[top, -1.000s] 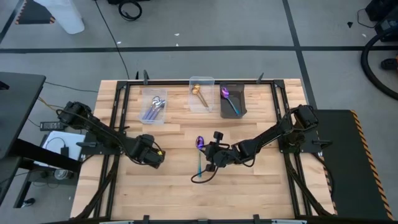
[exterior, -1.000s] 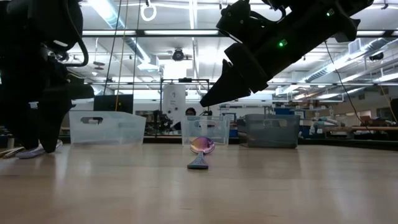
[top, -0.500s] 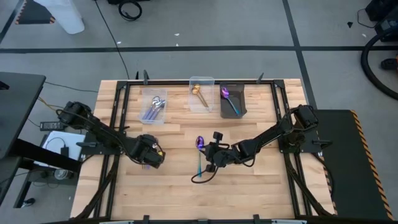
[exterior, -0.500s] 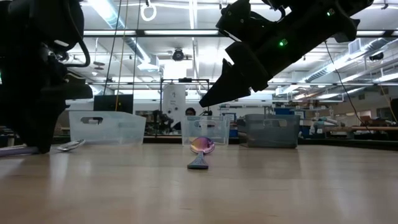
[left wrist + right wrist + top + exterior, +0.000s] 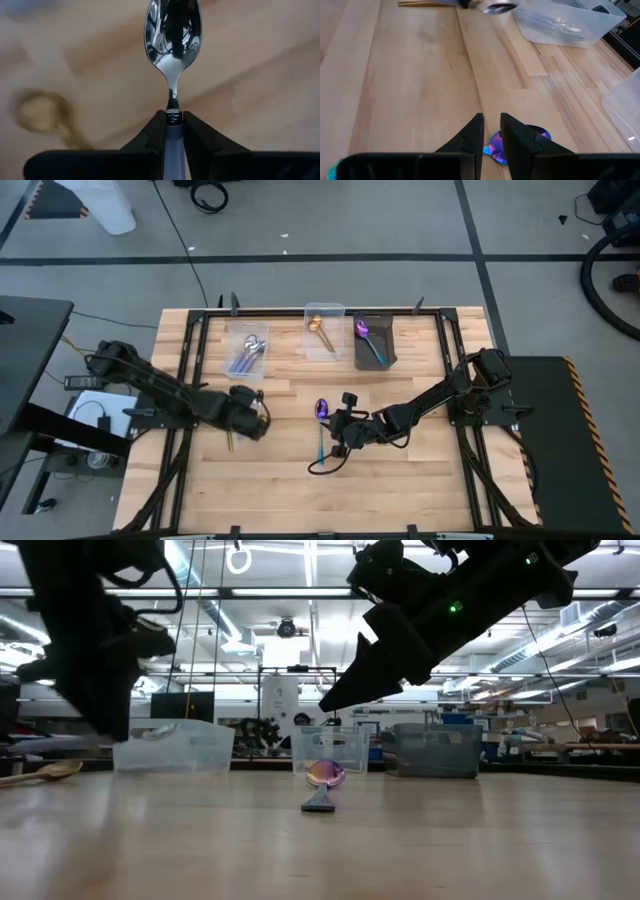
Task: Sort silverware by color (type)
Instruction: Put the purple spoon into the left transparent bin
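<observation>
My left gripper (image 5: 246, 414) (image 5: 173, 118) is shut on a plain silver spoon (image 5: 172, 35), held above the table's left half. A gold spoon (image 5: 229, 442) (image 5: 45, 772) lies flat on the wood just nearer than that gripper. An iridescent purple spoon (image 5: 321, 412) (image 5: 324, 776) with a teal handle lies flat mid-table. My right gripper (image 5: 337, 446) (image 5: 491, 135) hovers above its handle. Its fingers stand a narrow gap apart with nothing between them. My left gripper pinches the silver spoon's handle just behind the neck (image 5: 173, 106) between its two fingers. The fingers slant steeply down and stand across the spoon. The bowl sticks out on one side of the fingertips and the handle on the other. The spoon is lifted clear of the table.
Three bins stand in a row at the far edge. A clear one (image 5: 248, 352) holds silver spoons, a clear one (image 5: 323, 330) holds a gold spoon, and a dark one (image 5: 373, 343) holds a purple spoon. A black cable loop (image 5: 320, 466) hangs below my right gripper.
My left gripper has taken hold of the silver spoon on the table and has risen with it, rolling its wrist and drifting a little toward the far edge. The spoon is now lifted clear. The gold spoon stays on the wood.
</observation>
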